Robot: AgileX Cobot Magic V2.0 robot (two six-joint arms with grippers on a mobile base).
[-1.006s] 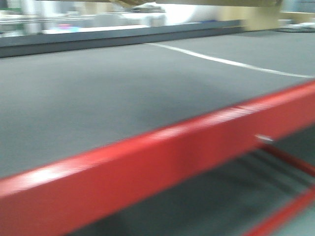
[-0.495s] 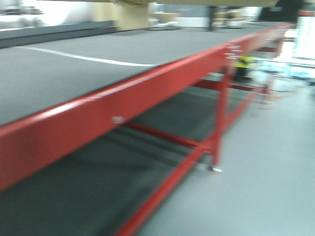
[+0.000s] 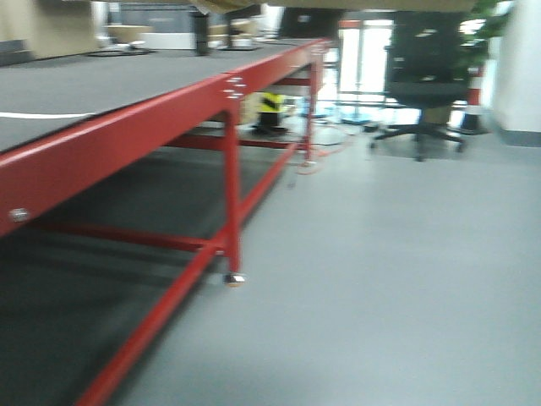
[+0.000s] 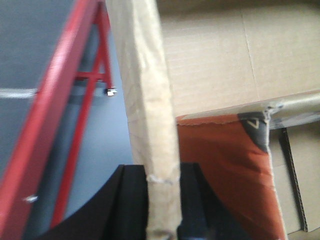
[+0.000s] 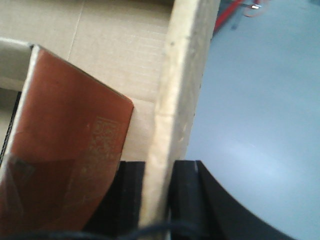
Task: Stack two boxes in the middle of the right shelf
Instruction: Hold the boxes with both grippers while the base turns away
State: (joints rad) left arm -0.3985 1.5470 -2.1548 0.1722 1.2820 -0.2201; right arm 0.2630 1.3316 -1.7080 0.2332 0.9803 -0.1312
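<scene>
An open cardboard box [image 4: 215,60] fills both wrist views. My left gripper [image 4: 162,200] is shut on the box's left wall, one black finger on each side of the wall edge. My right gripper [image 5: 159,195] is shut on the opposite wall [image 5: 180,90] in the same way. Inside the box lies a flat red-brown packet [image 4: 225,165], which also shows in the right wrist view [image 5: 65,140] with a printed code on it. The box's underside shows as a tan strip [image 3: 338,4] along the top of the front view. Other boxes are in view on the red-framed shelf.
A long red-framed shelf [image 3: 127,135] with a grey deck runs along the left, with a lower level and a leg [image 3: 234,211] standing on the grey floor. A black office chair [image 3: 423,76] stands at the far right. A yellow-black object [image 3: 270,106] sits under the shelf's far end.
The front view has swung to the right: the shelf deck that filled the frame now sits at the left, and the open floor and the chair have come into view.
</scene>
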